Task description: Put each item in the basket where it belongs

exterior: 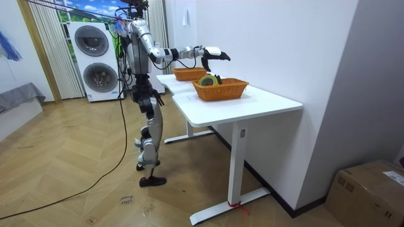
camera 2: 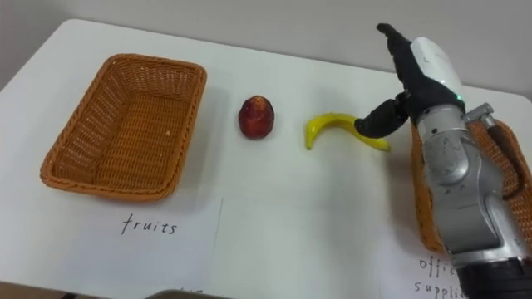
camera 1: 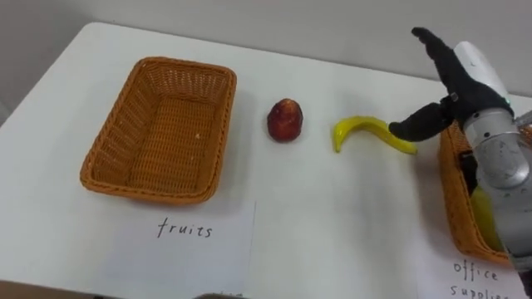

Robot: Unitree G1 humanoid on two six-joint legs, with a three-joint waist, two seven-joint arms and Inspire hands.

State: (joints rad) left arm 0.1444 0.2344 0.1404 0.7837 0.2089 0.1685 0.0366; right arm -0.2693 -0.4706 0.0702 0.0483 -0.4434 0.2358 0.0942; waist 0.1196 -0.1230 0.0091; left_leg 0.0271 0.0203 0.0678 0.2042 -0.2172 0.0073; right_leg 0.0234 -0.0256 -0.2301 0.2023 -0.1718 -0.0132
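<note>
1. The white table (camera 1: 332, 237) stands against a pale wall. In the room view the robot stands upright at its long edge, with its right arm stretched out over the top
2. Two stacked washing machines (exterior: 95, 60) stand behind the robot at the room view's left
3. The left basket (camera 1: 154, 193) is woven and orange-brown and sits on the robot's left part of the table. Its long side runs away from the robot
4. The right basket (camera 1: 453, 199) is of the same weave and sits on the robot's right part of the table, partly hidden by the robot's forearm. A yellow-green thing (camera 1: 486, 220) lies in it, and I cannot tell what it is
5. A handwritten paper sheet (camera 1: 199, 249) lies just in front of the left basket, and a second sheet (camera 1: 474, 282) lies in front of the right basket
6. The right hand (camera 1: 455, 87) is raised above the table just left of the right basket. Its fingers are straight and point up and away, its thumb reaches out toward the fruit, and it holds nothing
7. The banana (camera 1: 366, 129) lies on the bare table between the baskets. Its right end is under the thumb, and I cannot tell whether they touch
8. The red apple (camera 1: 284, 119) rests on the table between the banana and the left basket, apart from both
</note>
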